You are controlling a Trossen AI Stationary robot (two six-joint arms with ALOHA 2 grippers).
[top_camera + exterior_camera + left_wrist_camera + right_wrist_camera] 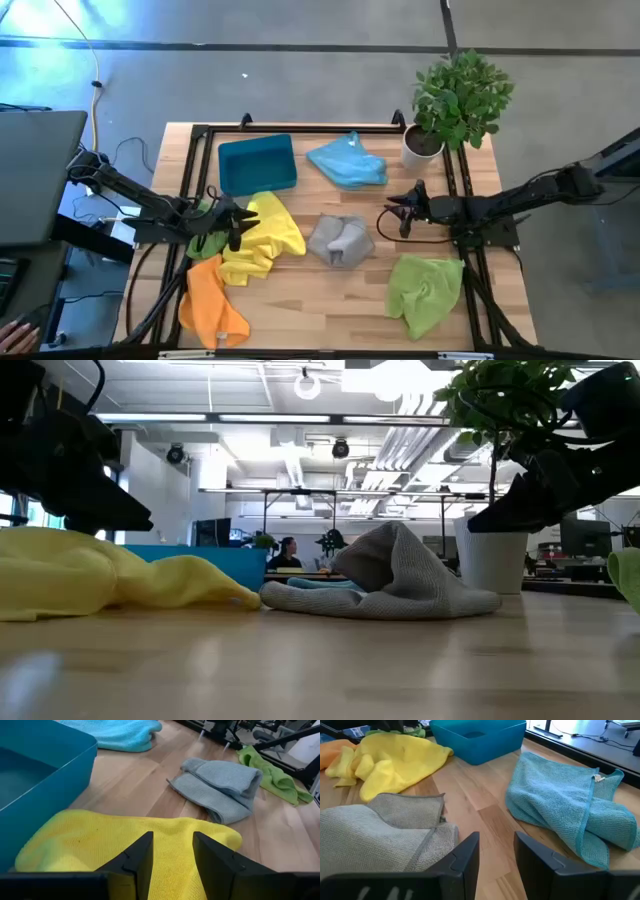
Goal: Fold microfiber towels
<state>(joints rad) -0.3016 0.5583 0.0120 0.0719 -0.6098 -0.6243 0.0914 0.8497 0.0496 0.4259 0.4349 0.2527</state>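
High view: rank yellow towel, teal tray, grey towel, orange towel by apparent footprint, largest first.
1. Crumpled yellow microfiber towel, partly under the left arm, so its full extent is unsure.
2. Rigid teal plastic tray.
3. Crumpled orange microfiber towel.
4. Bunched grey microfiber towel.
Tray and orange look close; treat as near-tied.

No readable text, labels, brands or numbers can be made out anywhere in these views, not on the cloths, the tray, the pot or the room behind.
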